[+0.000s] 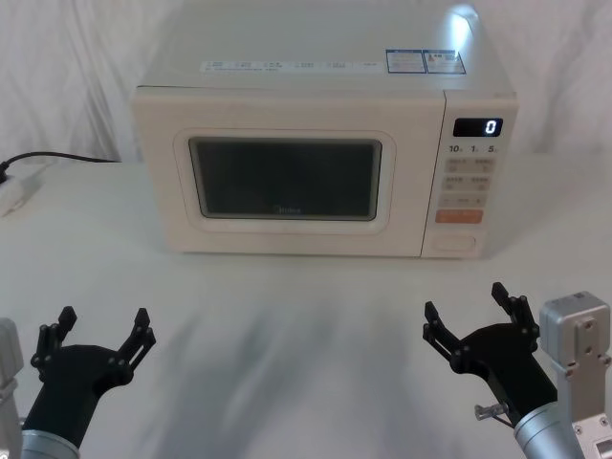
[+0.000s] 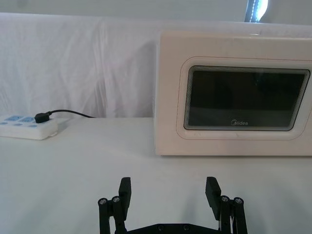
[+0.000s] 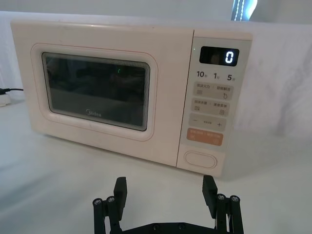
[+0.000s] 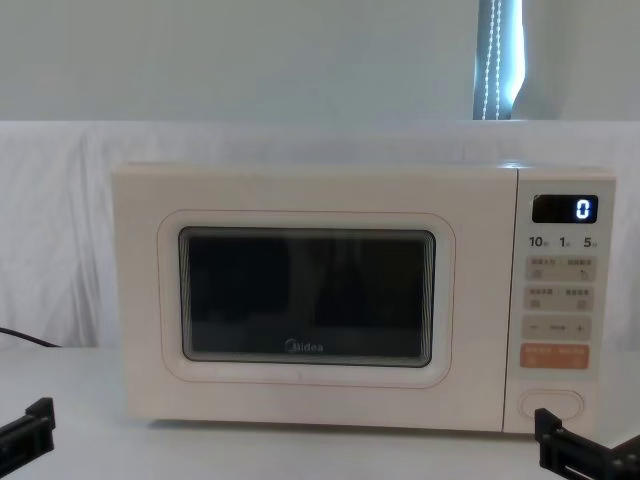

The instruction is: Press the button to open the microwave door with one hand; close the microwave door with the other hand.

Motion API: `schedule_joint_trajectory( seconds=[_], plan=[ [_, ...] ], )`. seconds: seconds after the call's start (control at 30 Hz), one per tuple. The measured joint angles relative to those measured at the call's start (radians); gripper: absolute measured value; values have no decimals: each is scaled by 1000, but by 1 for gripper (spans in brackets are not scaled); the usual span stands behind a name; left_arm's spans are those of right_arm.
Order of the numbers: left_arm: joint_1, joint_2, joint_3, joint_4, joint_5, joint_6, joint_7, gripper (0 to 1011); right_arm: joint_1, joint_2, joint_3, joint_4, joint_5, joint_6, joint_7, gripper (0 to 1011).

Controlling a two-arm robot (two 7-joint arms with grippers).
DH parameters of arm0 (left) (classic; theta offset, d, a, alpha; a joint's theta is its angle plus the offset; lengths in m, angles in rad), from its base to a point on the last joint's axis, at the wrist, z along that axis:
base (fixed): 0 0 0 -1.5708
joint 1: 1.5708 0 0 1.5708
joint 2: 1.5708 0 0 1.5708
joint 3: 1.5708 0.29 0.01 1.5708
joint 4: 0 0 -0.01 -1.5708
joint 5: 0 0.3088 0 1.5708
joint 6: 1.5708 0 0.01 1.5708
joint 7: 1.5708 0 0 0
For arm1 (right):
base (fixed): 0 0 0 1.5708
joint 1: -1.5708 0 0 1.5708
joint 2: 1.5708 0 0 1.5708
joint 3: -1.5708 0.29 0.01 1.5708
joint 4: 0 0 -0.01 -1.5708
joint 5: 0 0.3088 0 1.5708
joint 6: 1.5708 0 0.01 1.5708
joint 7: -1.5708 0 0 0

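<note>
The button [image 3: 200, 158] sits low on the panel of the shut microwave [image 1: 316, 153], ahead of your right gripper [image 3: 164, 187] whose jaws stand apart, so bring them together first and press squarely with one fingertip while the left gripper [image 2: 168, 190], also spread, waits beside the door [image 1: 287, 177].

A white table [image 1: 287, 335] carries a white power strip [image 2: 27, 127] with blue sockets at its far left, a black plug [image 2: 43, 116] seated in it and a black cable [image 2: 78, 114] trailing off. White cloth [image 2: 73, 63] hangs behind the table.
</note>
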State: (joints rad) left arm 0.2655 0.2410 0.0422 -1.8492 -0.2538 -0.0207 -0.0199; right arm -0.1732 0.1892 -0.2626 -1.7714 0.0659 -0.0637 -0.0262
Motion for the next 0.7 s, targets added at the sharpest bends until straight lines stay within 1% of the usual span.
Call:
schedule_joint_trajectory(
  seconds=[0.7],
  plan=[
    [0, 0, 0, 0, 0, 0, 0, 1001, 0, 0, 0, 0, 0, 0, 0, 1002]
  ],
)
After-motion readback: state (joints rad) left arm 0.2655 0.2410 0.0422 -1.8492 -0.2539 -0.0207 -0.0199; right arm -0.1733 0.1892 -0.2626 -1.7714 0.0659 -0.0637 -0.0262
